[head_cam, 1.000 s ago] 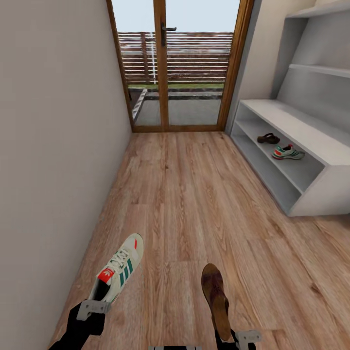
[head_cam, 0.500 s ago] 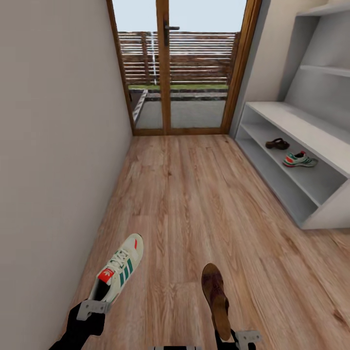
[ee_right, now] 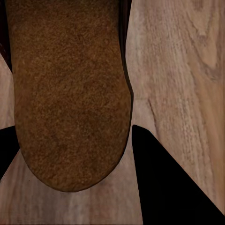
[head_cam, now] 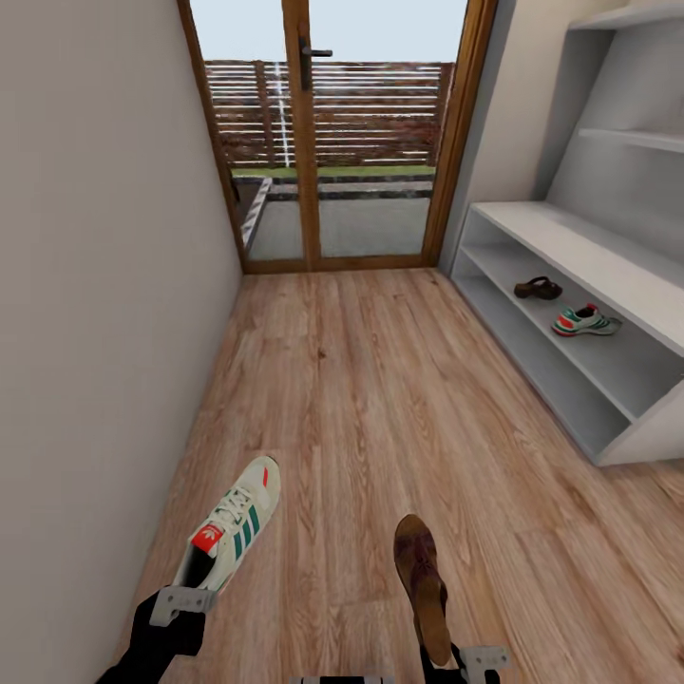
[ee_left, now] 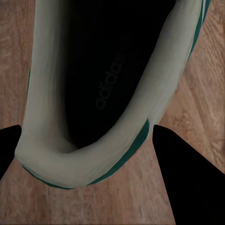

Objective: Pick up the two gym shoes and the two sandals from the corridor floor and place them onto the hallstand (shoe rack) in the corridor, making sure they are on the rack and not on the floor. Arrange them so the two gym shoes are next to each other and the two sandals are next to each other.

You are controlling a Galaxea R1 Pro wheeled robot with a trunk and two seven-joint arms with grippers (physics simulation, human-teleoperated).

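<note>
"While the base rolled on down the corridor, what had changed over that last second?"

"Only the view. The door frame and the hallstand (head_cam: 570, 242) slid across the head camera, so the robot had turned and advanced a little; the things themselves had not shifted. On the left, the left tool (head_cam: 180, 602) stayed clenched on the heel of the carried gym shoe (head_cam: 231, 525), held above the corridor floor (head_cam: 380, 399). The left wrist camera looked straight into that shoe's dark opening (ee_left: 108, 84)."

"And the right side?"

"The right tool (head_cam: 472, 657) still gripped the carried sandal (head_cam: 421, 581) by its heel end, its suede footbed (ee_right: 70, 93) plain in the right wrist view. Further right, the shelved sandal (head_cam: 538, 288) and the shelved gym shoe (head_cam: 586, 321) lay near each other on the low shelf."

"So where did that leave the job?"

"Half done, I judged: each carried shoe needed setting beside its mate once the rack came within reach."
</note>
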